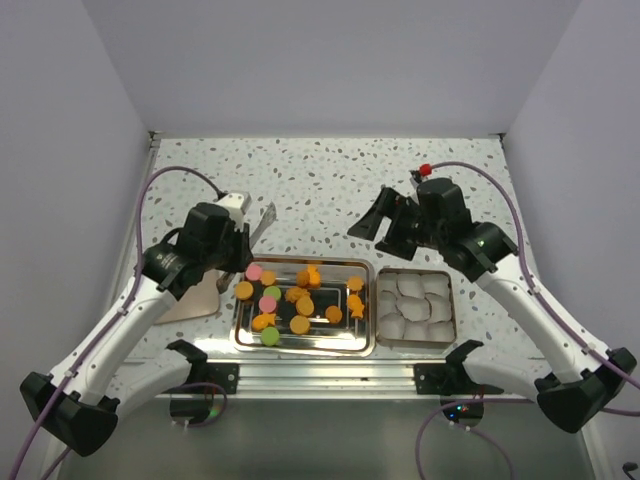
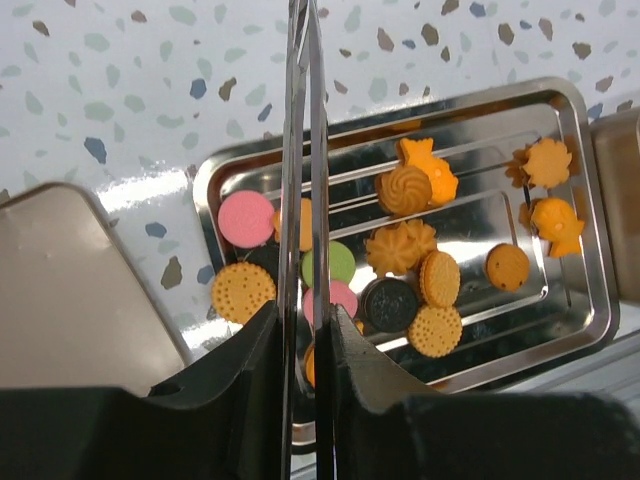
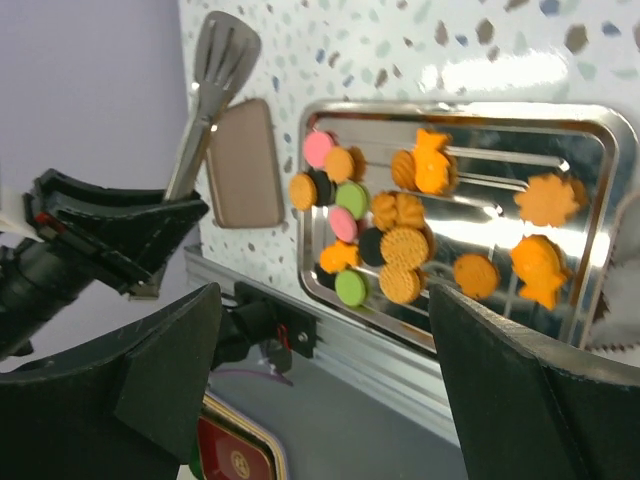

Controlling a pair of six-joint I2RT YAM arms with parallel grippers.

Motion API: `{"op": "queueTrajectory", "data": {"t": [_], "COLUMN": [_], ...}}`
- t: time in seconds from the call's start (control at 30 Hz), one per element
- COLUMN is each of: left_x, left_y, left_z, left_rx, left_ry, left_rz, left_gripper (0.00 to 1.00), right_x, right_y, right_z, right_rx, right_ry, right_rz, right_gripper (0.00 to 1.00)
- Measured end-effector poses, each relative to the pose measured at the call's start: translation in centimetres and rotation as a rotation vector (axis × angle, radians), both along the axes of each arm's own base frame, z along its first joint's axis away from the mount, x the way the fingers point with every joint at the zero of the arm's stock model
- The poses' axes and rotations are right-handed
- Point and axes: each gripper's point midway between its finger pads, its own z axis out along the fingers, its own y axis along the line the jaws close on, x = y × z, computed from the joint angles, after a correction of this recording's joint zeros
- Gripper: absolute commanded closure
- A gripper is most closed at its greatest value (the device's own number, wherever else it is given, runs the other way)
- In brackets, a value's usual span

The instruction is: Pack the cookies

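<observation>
A robot lab booth: bare pale walls (image 1: pixel 330 60) enclose a speckled tabletop (image 1: pixel 330 175) edged by an aluminium rail (image 1: pixel 330 375).

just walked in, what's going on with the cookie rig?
The left gripper is shut on a spatula, holding it over the table by the tray's far left corner. The cookies sit in the steel tray. No cookie shows in the paper cups in the box to its right. The right gripper is open and empty, hovering behind the tray.

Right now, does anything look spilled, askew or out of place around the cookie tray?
Nothing stands out. The cookies lie jumbled, some overlapping, but all inside the steel tray; none has spilled onto the table.
</observation>
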Motion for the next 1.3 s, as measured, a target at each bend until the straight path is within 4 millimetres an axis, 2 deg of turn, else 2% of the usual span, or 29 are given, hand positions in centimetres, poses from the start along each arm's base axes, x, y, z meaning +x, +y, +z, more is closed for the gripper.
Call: {"op": "queueTrajectory", "data": {"t": [0.07, 0.13, 0.3, 0.47, 0.63, 0.73, 0.97, 1.2, 1.3], "left_x": [-1.1, -1.8, -3.8, -5.4, -6.1, -6.3, -6.7, -6.6, -6.6], "left_y": [0.3, 0.5, 0.5, 0.1, -0.5, -0.9, -1.6, -1.6, -1.6], "left_z": [-0.6, -0.8, -1.8, -2.1, -1.8, -1.9, -4.3, -4.6, -4.6], "left_rx": [0.001, -0.003, -0.010, -0.040, -0.078, -0.103, -0.077, -0.066, -0.068], "left_ry": [0.036, 0.059, 0.156, 0.234, 0.252, 0.241, 0.336, 0.349, 0.345], "left_rz": [0.002, 0.003, -0.007, -0.021, -0.035, -0.064, -0.108, -0.109, -0.109], "left_gripper": [1.00, 1.00, 0.85, 0.80, 0.74, 0.70, 0.64, 0.55, 0.55], "right_x": [-1.4, -2.2, -4.3, -5.7, -7.3, -8.3, -11.2, -11.4, -11.6], "right_y": [-0.7, -1.2, -2.5, -2.7, -3.7, -4.9, -8.4, -9.8, -10.1], "right_z": [-1.2, -1.3, 0.8, 2.4, 2.0, 2.2, 2.8, 1.2, 0.8], "right_rx": [-0.017, -0.022, -0.008, 0.003, -0.019, -0.024, 0.013, -0.057, -0.072], "right_ry": [0.039, 0.048, 0.010, 0.004, 0.031, 0.010, -0.052, -0.004, 0.011], "right_rz": [0.005, 0.006, 0.021, 0.062, 0.071, 0.043, -0.065, -0.116, -0.122], "right_gripper": [0.11, 0.09, 0.09, 0.09, 0.08, 0.07, 0.06, 0.05, 0.05]}}
